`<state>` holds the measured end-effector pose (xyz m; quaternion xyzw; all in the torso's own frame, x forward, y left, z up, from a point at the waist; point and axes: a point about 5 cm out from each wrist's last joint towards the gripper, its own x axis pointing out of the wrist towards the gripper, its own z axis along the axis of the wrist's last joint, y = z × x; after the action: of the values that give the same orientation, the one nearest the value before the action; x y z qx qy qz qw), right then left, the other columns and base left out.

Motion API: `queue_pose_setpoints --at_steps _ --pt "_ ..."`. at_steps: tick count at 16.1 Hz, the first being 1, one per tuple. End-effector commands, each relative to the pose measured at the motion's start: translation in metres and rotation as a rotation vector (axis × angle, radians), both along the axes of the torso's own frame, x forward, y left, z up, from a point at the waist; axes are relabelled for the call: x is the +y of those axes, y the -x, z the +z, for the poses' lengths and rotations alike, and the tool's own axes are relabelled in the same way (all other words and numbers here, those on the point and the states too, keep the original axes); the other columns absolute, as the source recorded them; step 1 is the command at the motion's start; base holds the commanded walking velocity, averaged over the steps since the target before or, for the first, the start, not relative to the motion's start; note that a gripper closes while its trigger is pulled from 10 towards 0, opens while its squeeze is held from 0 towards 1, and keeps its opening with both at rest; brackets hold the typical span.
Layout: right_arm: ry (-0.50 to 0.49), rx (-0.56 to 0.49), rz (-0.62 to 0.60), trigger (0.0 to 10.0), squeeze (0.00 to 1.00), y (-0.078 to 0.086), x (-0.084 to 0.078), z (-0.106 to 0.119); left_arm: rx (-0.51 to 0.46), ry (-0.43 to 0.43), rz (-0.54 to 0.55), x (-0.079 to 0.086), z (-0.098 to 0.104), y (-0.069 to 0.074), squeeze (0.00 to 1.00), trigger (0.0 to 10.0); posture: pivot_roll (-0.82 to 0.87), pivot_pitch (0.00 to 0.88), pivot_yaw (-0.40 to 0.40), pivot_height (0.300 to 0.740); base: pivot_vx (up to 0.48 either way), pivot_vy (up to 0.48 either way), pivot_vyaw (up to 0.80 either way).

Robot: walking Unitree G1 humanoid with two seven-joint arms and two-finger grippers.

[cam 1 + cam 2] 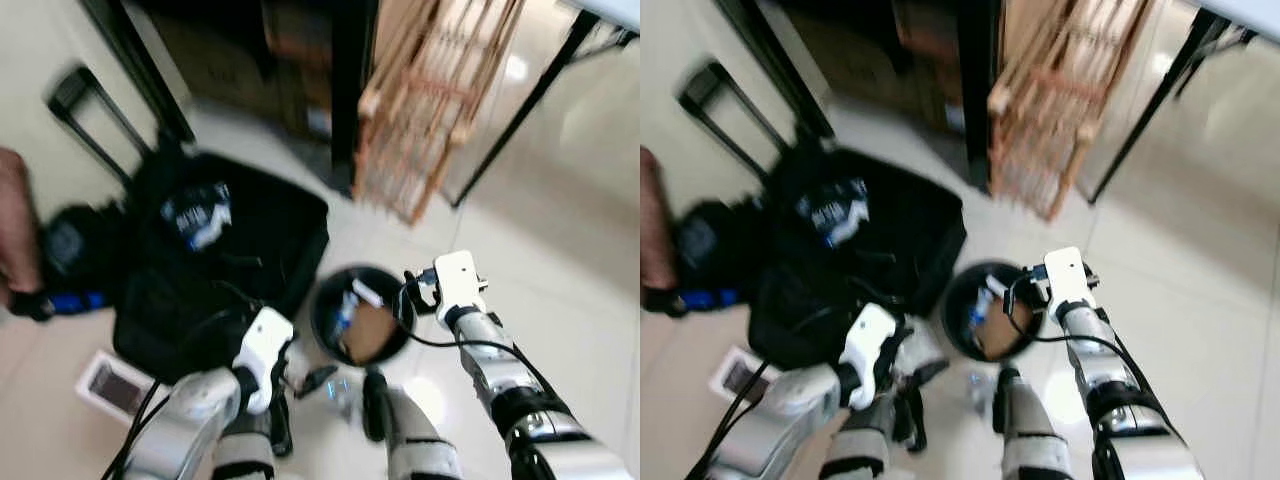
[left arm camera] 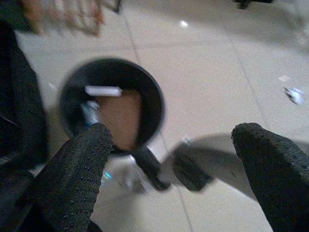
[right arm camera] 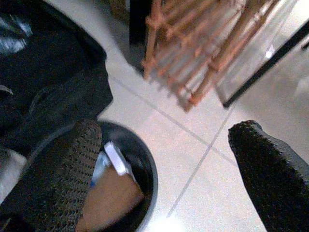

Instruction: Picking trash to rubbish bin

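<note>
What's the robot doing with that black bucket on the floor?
It is tidying up trash. The robot stands over a round black bin on the tiled floor; there is cardboard and other litter inside already. Both grippers are open and hold nothing: the right gripper hangs just above the bin, the left gripper is low beside it. A black bag lies nearby.

Both my arms out front, fingers spread.

My left gripper (image 2: 174,169) is held low with its fingers (image 2: 77,169) wide apart and nothing between them; my right gripper (image 3: 164,169) is stretched further forward on a straighter silver arm, its fingers (image 3: 270,164) parted and empty as well.
</note>
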<state>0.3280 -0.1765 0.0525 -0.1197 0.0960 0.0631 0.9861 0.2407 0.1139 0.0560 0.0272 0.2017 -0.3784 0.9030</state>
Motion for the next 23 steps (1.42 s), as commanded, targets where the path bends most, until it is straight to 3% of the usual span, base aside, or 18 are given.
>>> queue_pose_setpoints --at_steps 1,3,6,8,10,11,12,14,17,23 --pt "-0.017 -0.021 0.014 10.0 0.0 0.004 0.002 0.0 0.009 -0.025 0.039 0.005 -0.007 -0.001 0.0 10.0 0.06 0.16 0.058 0.74 0.0 0.0 0.0" --pt "-0.007 -0.135 0.049 10.0 0.0 0.009 0.009 0.019 -0.03 -0.009 0.084 0.003 -0.005 -0.009 0.0 10.0 0.04 0.121 0.058 0.74 0.0 0.0 0.0" --pt "-0.05 -0.208 0.041 10.0 0.0 0.036 0.022 0.037 -0.116 0.003 0.209 0.008 0.001 -0.031 0.0 10.0 -0.01 0.091 0.068 0.74 0.0 0.0 0.0" --pt "-0.067 -0.22 -0.049 10.0 0.0 0.048 0.016 0.047 -0.236 -0.025 0.364 0.02 0.014 -0.041 0.0 10.0 -0.04 0.086 0.068 0.74 0.0 0.0 0.0" --pt "-0.085 -0.255 -0.159 10.0 0.0 0.054 0.001 0.057 -0.296 -0.014 0.474 0.036 0.026 -0.043 0.0 10.0 -0.06 0.074 0.049 0.74 0.0 0.0 0.0" --pt "-0.162 -0.241 -0.258 10.0 0.0 0.061 -0.008 0.058 -0.322 -0.003 0.518 0.041 0.028 -0.044 0.0 10.0 -0.06 0.062 0.039 0.74 0.0 0.0 0.0" --pt "-0.192 -0.253 -0.265 10.0 0.0 0.065 -0.007 0.061 -0.332 0.005 0.555 0.044 0.029 -0.044 0.0 10.0 -0.07 0.056 0.039 0.74 0.0 0.0 0.0" --pt "-0.242 -0.253 -0.231 10.0 0.0 0.073 0.002 0.066 -0.36 0.005 0.509 0.033 0.03 -0.04 0.0 10.0 -0.07 0.054 0.034 0.74 0.0 0.0 0.0" --pt "-0.277 -0.193 -0.219 10.0 0.0 0.078 0.007 0.06 -0.392 0.012 0.52 0.036 0.041 -0.04 0.0 10.0 -0.04 0.076 0.025 0.74 0.0 0.0 0.0" --pt "-0.288 -0.169 -0.169 10.0 0.0 0.058 0.018 0.063 -0.388 0.045 0.485 0.014 0.048 -0.054 0.0 10.0 -0.03 0.058 0.008 0.74 0.0 0.0 -0.71"
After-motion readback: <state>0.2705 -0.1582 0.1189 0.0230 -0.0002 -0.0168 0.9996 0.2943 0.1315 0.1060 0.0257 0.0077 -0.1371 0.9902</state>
